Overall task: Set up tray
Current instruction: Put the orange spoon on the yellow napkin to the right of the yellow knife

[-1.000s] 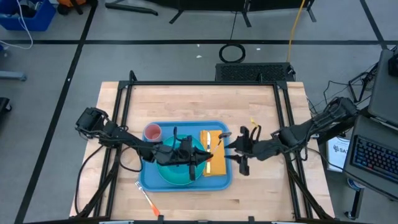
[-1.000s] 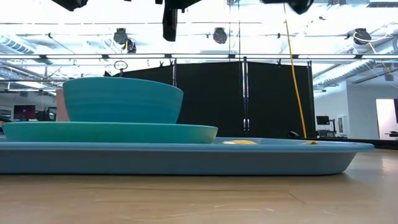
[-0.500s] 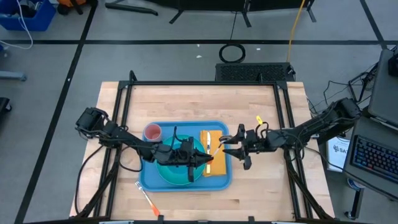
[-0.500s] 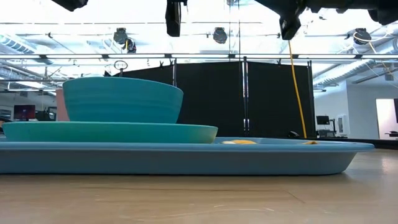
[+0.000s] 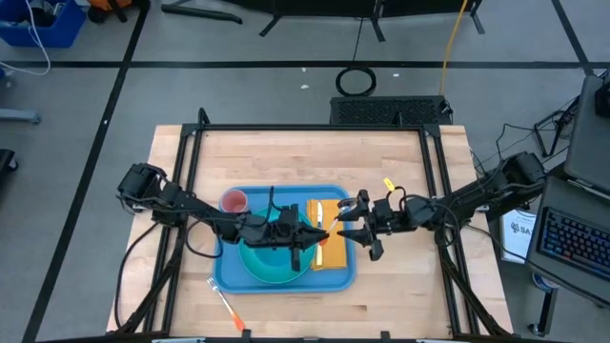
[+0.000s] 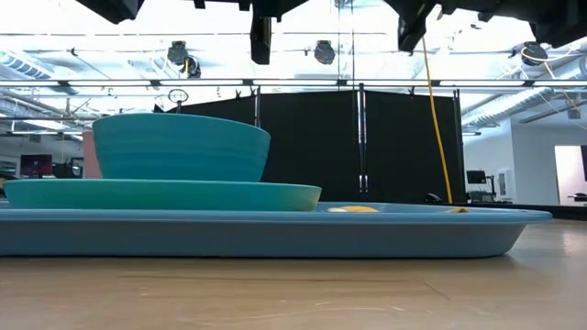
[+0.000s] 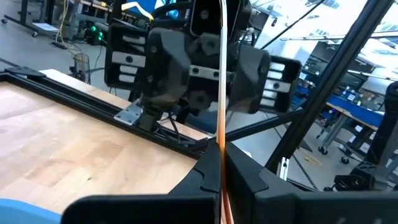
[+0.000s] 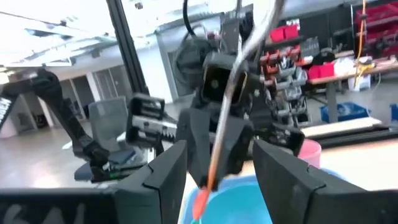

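Note:
The blue tray [image 5: 221, 272] lies mid-table. On it are a teal plate [image 6: 165, 194] with a teal bowl [image 6: 179, 147] on it, a pink cup [image 5: 233, 201] and a yellow napkin [image 5: 331, 250]. Above the napkin my left gripper [image 5: 317, 236] is shut on a thin utensil [image 7: 221, 93] with a metal shaft and an orange handle. My right gripper [image 5: 352, 227] faces it from the table's right side, open. Its fingers [image 8: 166, 171] stand on either side of the utensil in the right wrist view, apart from it. My left gripper pinches the utensil between its two fingertips where the metal shaft meets the orange handle [image 7: 221, 163]. The fingers point level toward the table's right and lie across the utensil. The utensil stands roughly upright, orange end [image 8: 203, 194] down, lifted clear above the tray.
A second orange-handled utensil [image 5: 225, 305] lies on the wood by the tray's near left corner. Black frame rails [image 5: 191, 162] run along the table's left, right and far sides. Bare wood [image 5: 400, 286] lies right of the tray.
My right gripper has risen a little and tipped up from pointing downward to about level. It has also moved toward the table's left, closer to the utensil in my left gripper. The left gripper and the utensil have stayed over the tray's right part.

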Controlling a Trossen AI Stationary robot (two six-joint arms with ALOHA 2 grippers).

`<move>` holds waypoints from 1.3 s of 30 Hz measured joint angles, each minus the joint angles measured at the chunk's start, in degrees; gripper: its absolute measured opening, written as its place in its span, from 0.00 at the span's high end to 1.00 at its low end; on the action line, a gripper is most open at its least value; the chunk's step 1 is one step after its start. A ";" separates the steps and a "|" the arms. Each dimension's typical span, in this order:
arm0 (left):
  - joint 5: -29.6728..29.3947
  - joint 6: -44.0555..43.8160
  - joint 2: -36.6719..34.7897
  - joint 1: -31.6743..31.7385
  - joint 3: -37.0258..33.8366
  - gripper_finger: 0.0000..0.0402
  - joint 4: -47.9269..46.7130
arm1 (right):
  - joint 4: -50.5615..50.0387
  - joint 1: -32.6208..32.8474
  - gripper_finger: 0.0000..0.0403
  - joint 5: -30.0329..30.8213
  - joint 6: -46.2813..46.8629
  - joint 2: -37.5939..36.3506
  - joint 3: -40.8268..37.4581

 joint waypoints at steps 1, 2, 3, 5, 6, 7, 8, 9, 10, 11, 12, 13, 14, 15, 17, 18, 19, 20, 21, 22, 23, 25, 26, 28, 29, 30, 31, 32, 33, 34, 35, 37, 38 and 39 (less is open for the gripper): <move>0.02 0.08 0.00 0.00 0.00 0.99 -0.06 | 0.69 -0.06 0.57 -0.16 -0.14 0.20 0.00; 0.02 0.16 0.00 0.00 0.00 0.99 -0.11 | 1.32 -0.10 0.57 -0.45 -0.42 0.43 0.00; 0.03 0.15 0.00 0.00 0.00 0.99 -0.13 | 2.09 -0.34 0.57 -1.06 -0.86 0.73 0.00; 0.11 0.07 0.00 0.00 0.00 0.99 -0.25 | 3.15 -0.53 0.58 -1.52 -1.12 0.80 0.06; 0.15 0.07 0.00 0.10 0.00 0.99 -0.32 | 3.09 -0.76 0.58 -1.52 -1.18 0.74 0.42; 0.18 0.07 0.00 0.12 0.00 0.99 -0.35 | 2.97 -0.84 0.58 -1.52 -1.18 0.74 0.92; 0.46 0.07 0.00 0.18 -0.02 0.99 -0.36 | 2.87 -0.93 0.58 -1.52 -1.19 0.74 1.21; 0.75 0.04 0.00 0.33 -0.02 0.99 -0.34 | 2.63 -1.03 0.58 -1.51 -1.19 0.75 1.37; 1.00 -0.02 0.00 0.45 -0.02 0.99 -0.34 | 2.19 -1.09 0.58 -1.52 -1.20 0.82 1.70; 1.21 -0.04 0.00 0.55 -0.02 0.99 -0.32 | 1.66 -1.13 0.59 -1.54 -1.20 0.86 2.01; 1.53 -0.04 0.00 0.59 -0.02 0.99 -0.32 | 0.97 -1.20 0.59 -1.52 -1.18 0.84 2.27; 1.53 -0.09 0.00 0.61 -0.02 0.99 -0.32 | 0.23 -1.20 0.59 -1.52 -1.19 0.80 2.55; 1.51 -0.23 0.00 0.69 -0.02 0.99 -0.32 | -0.17 -1.18 0.60 -1.54 -1.19 0.82 2.74; 1.53 -0.24 0.00 0.69 -0.02 0.99 -0.32 | -0.41 -1.17 0.61 -1.54 -1.19 0.85 2.78; 1.52 -0.38 0.00 0.85 -0.02 0.99 -0.49 | -0.42 -1.20 0.64 -1.52 -1.18 0.85 2.78; 1.52 -0.41 0.00 0.91 -0.02 0.99 -0.66 | -0.40 -1.37 0.66 -1.52 -1.20 0.85 2.79; 1.53 -0.41 0.02 0.92 -0.02 0.99 -0.73 | -0.40 -1.53 0.68 -1.57 -1.20 0.85 2.80; 1.68 -0.41 0.02 0.97 -0.02 0.99 -0.80 | -0.37 -1.59 0.70 -1.70 -1.20 0.85 2.80; 1.98 -0.49 0.02 0.96 -0.02 0.99 -0.78 | -0.19 -1.76 0.73 -2.08 -1.21 0.85 2.80; 2.30 -0.69 0.02 1.04 -0.02 0.99 -0.78 | 0.15 -1.99 0.76 -2.93 -1.26 0.85 2.81; 2.52 -0.80 0.02 1.13 -0.02 0.99 -0.78 | 0.44 -2.23 0.79 -3.22 -1.23 0.85 2.82; 2.52 -0.81 0.02 1.11 -0.02 0.99 -0.84 | 0.21 -2.65 0.85 -4.18 -1.18 0.82 2.84; 2.53 -0.78 0.02 1.11 -0.02 0.99 -0.84 | -0.08 -2.80 0.88 -4.46 -1.20 0.82 2.84; 2.56 -0.67 0.02 1.11 -0.02 0.99 -0.81 | -0.44 -2.97 0.94 -4.55 -1.27 0.85 2.84; 2.63 -0.58 0.02 1.11 -0.02 0.99 -0.80 | -0.44 -2.97 0.97 -4.72 -1.39 0.85 2.84; 2.93 -0.41 0.02 1.11 -0.02 0.99 -0.82 | -0.41 -2.97 0.98 -5.14 -1.42 0.85 2.84; 3.12 -0.37 0.02 1.13 -0.02 0.99 -0.82 | -0.40 -2.97 0.98 -5.64 -1.33 0.85 2.84; 3.02 -0.40 0.02 1.11 -0.02 0.99 -0.85 | -0.42 -3.00 0.98 -5.84 -1.14 0.85 2.84; 3.05 -0.40 0.02 1.11 -0.02 0.99 -0.90 | -0.47 -3.05 0.99 -5.82 -1.12 0.85 2.84; 3.07 -0.39 0.02 1.11 -0.02 0.99 -1.01 | -0.62 -3.05 0.99 -5.80 -1.09 0.85 2.84; 3.06 -0.39 0.02 1.11 -0.02 0.99 -1.11 | -0.65 -3.05 0.99 -5.82 -1.05 0.85 2.84; 3.54 -0.41 0.02 1.13 -0.02 0.99 -1.21 | -0.81 -3.05 0.99 -5.84 -0.99 0.85 2.84; 3.82 -0.44 0.02 1.11 -0.02 0.99 -1.24 | -0.81 -3.03 0.99 -5.80 -0.98 0.85 2.84; 3.82 -0.57 0.02 1.11 -0.02 0.99 -1.26 | -0.86 -3.04 0.99 -5.71 -0.65 0.85 2.84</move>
